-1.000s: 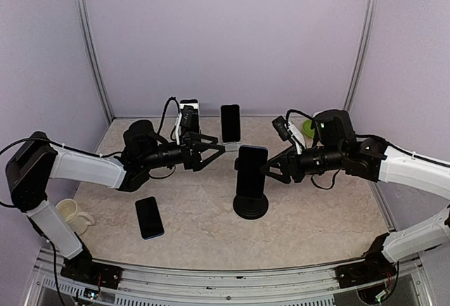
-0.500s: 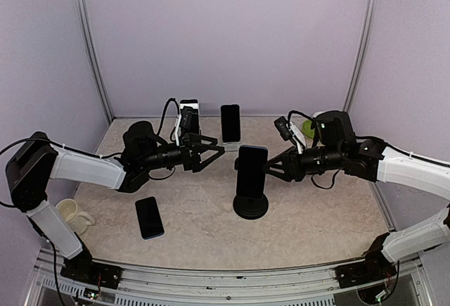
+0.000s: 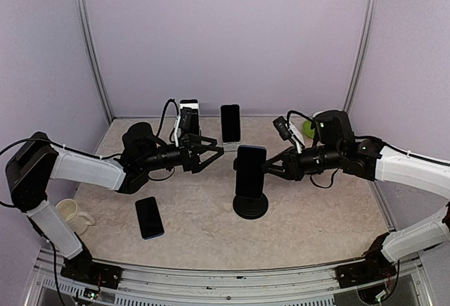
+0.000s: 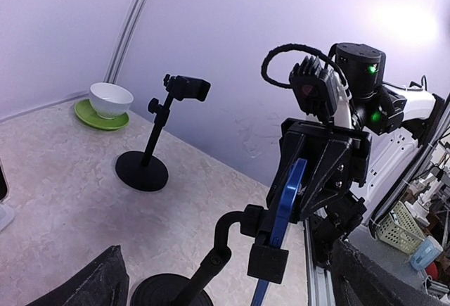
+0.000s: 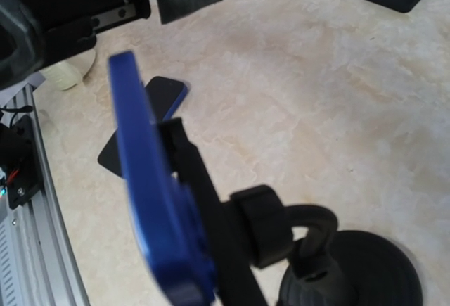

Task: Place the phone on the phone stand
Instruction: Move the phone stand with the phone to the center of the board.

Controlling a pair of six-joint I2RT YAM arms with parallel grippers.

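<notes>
Right gripper (image 3: 271,168) jaws have drawn closer together over the last second, at the phone's edge; we cannot tell whether they fully meet; the left gripper (image 3: 211,149) hangs spread wide and empty on the phone's other side; the phone stands upright in the clamp of the phone stand (image 3: 250,209); we judge 1 risk: either arm, pulling away carelessly, clips the phone's edge and topples the tall stand.

The marbled table (image 3: 316,228) bears the phone stand (image 3: 250,207) between left gripper (image 3: 213,155) and right gripper (image 3: 269,169). A dark phone (image 3: 149,217) and a mug (image 3: 72,214) lie in front of the left gripper.
</notes>
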